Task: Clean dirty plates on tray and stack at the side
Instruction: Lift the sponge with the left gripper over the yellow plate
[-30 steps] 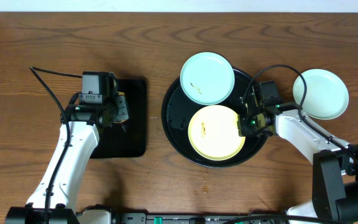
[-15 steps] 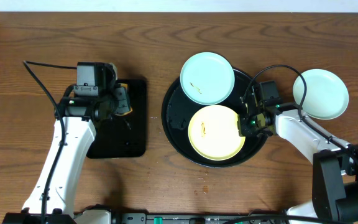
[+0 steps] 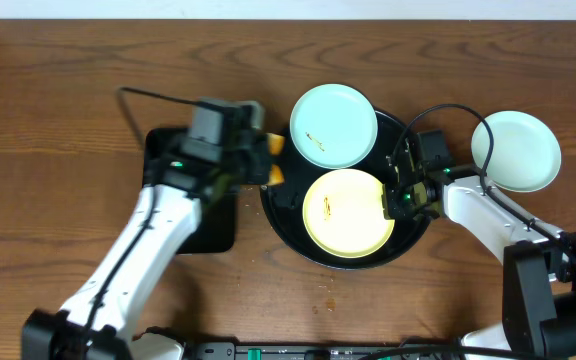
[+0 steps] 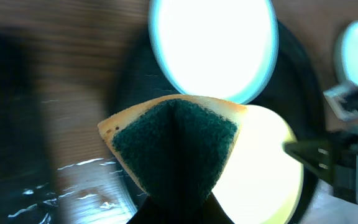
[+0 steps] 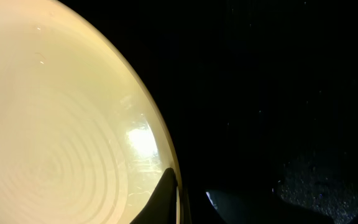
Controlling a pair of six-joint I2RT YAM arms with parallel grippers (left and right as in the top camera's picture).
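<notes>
Both grippers are shut: right gripper [image 3: 396,200] pinching the yellow plate [image 3: 343,215] on the tray [image 3: 276,200], left gripper [image 3: 266,160] clutching a sponge [image 4: 173,140], just swung over from the small tray [image 3: 206,228] to scrub it.

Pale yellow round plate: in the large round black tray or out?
In: the pale yellow round plate lies inside the large round black tray, right gripper shut on its edge.

No writing, label, brand, number or sign is being shown legibly in any view. Nothing readable is being carried by the yellow plate [image 3: 343,212], the mint plates [image 3: 333,125], the tray [image 3: 280,195] or the sponge [image 4: 173,140].
</notes>
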